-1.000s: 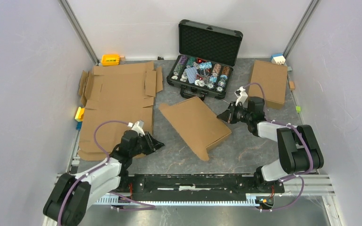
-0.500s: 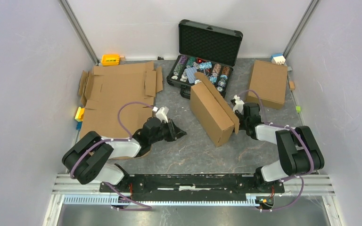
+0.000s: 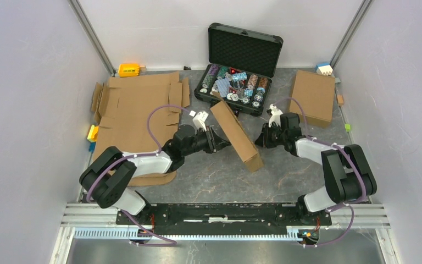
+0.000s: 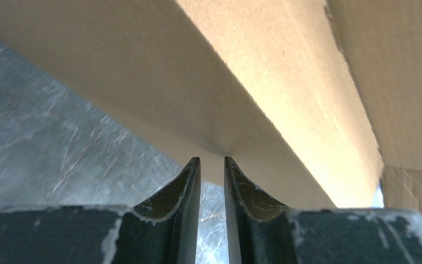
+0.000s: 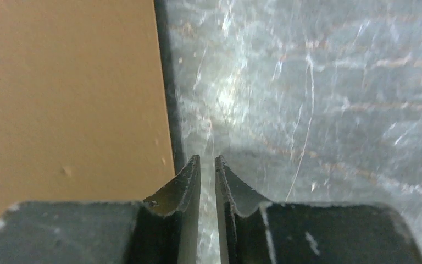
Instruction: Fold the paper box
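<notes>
My left end effector (image 3: 223,144): jaws narrow, nothing between, tips at tilted face of paper box (image 3: 235,132). Right end effector (image 3: 260,137): narrow slit too (empty), just beside box. Box stands on edge, leaning, on desk (image 3: 291,170), near black case (image 3: 242,55).

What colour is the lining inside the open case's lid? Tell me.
Black, best seen on the case lid in the top external view.

The paper box (image 3: 235,135) is seen in plain brown cardboard. The hard case (image 3: 245,51) is finished in black and filled with multicoloured chips (image 3: 233,85), while the table (image 3: 209,176) is patterned in veined grey.
</notes>
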`<act>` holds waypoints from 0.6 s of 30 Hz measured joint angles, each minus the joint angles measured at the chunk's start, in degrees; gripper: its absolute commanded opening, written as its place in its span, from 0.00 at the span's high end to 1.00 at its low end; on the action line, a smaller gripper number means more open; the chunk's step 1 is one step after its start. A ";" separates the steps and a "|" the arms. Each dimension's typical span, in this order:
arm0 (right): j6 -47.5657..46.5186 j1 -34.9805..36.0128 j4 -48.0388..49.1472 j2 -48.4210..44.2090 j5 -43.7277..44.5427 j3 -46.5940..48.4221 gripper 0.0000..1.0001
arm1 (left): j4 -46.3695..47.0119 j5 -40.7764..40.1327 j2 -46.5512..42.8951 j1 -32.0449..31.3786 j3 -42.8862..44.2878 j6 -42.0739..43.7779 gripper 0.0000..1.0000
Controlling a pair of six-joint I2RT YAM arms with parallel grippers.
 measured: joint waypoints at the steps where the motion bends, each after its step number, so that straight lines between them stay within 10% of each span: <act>1: -0.13 0.26 -0.15 0.76 0.44 1.20 0.80 | -0.39 0.39 0.61 0.00 1.05 0.24 0.71; 18: -5.51 13.00 -6.97 0.31 4.68 5.99 0.81 | -8.37 6.10 -2.64 -3.91 3.37 1.95 0.72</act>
